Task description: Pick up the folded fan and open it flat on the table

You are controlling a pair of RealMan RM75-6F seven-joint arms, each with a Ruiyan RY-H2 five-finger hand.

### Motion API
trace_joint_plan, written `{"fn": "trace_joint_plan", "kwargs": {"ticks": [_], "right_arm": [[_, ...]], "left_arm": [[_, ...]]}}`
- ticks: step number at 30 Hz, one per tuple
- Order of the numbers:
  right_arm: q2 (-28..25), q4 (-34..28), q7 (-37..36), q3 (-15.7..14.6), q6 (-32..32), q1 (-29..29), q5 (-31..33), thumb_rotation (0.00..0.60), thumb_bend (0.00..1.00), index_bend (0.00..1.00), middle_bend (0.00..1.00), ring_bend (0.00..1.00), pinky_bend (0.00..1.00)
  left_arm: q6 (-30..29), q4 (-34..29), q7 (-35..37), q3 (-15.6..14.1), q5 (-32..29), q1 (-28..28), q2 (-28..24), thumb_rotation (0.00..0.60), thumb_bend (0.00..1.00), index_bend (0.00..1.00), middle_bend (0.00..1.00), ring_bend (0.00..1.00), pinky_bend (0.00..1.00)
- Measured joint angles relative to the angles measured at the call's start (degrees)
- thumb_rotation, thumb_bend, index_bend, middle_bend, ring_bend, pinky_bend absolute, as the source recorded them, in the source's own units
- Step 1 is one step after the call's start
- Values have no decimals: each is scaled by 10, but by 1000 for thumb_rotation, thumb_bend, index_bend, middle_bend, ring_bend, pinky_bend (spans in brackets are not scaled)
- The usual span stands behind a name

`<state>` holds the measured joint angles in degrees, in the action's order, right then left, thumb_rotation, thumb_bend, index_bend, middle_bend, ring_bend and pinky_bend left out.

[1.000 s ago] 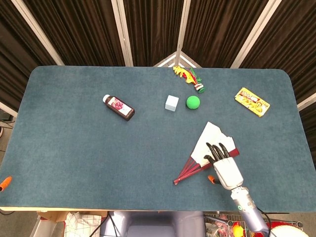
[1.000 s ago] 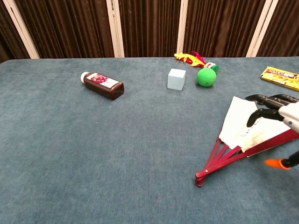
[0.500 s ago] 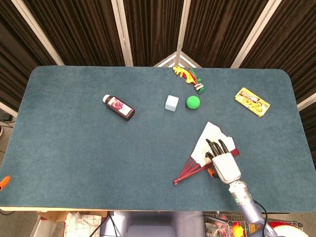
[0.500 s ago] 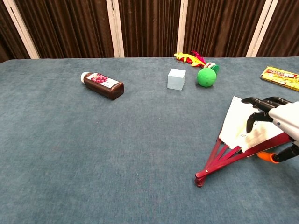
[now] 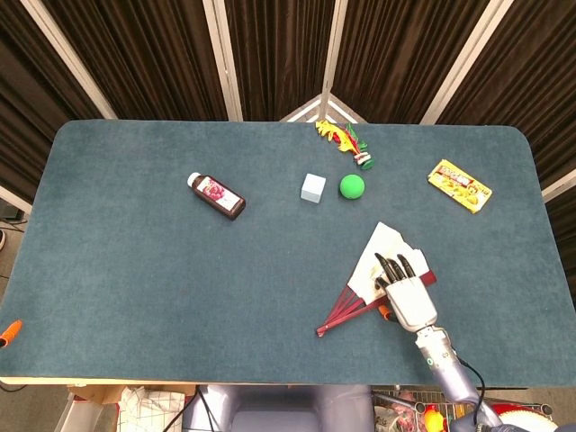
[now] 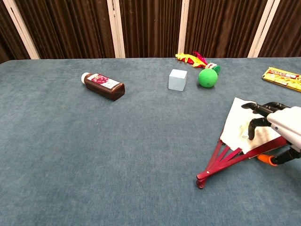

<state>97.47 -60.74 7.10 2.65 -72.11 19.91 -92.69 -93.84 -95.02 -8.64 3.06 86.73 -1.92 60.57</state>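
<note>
The fan (image 5: 379,251) lies partly spread on the blue table, right of centre, its white leaf (image 6: 235,123) fanned toward the back and its red ribs (image 6: 217,165) meeting at a pivot in front. My right hand (image 5: 409,297) lies over the leaf's right half with its dark fingers (image 6: 256,109) spread and curled down onto the paper. Its orange-tipped thumb (image 6: 266,159) sits against the fan's outer red rib. Nothing is clasped in it. Only an orange tip (image 5: 7,330) shows at the left edge, seemingly my left hand's thumb.
A brown bottle (image 5: 217,196) lies on its side at the left. A pale blue cube (image 5: 312,188) and a green ball (image 5: 352,186) sit behind the fan, a yellow-red toy (image 5: 340,137) beyond them. A yellow snack pack (image 5: 459,185) lies far right.
My right hand has come down and slightly forward and left over the fan leaf, bringing its thumb in against the red rib. The fan has stayed where it was.
</note>
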Motion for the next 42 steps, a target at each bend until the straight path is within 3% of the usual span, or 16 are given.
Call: {"fn": "trace_joint_plan", "kwargs": {"ticks": [20, 26, 35, 42], "right_arm": [[16, 47, -27, -5, 4, 17, 9, 600, 375, 562, 114, 177, 120], [17, 53, -31, -6, 2, 21, 9, 600, 393, 619, 126, 188, 129], [-6, 23, -35, -1, -31, 25, -3, 600, 393, 637, 128, 189, 129], [-47, -30, -10, 0, -37, 32, -12, 600, 431, 730, 171, 207, 151]], "left_arm": [[1, -3, -19, -1, 1, 1, 6, 600, 105, 13, 0, 0, 0], [2, -4, -22, -1, 0, 2, 8, 600, 106, 13, 0, 0, 0], [3, -4, -23, -2, 0, 2, 8, 600, 106, 13, 0, 0, 0], [4, -5, -27, -3, 2, 3, 9, 600, 106, 13, 0, 0, 0]]}}
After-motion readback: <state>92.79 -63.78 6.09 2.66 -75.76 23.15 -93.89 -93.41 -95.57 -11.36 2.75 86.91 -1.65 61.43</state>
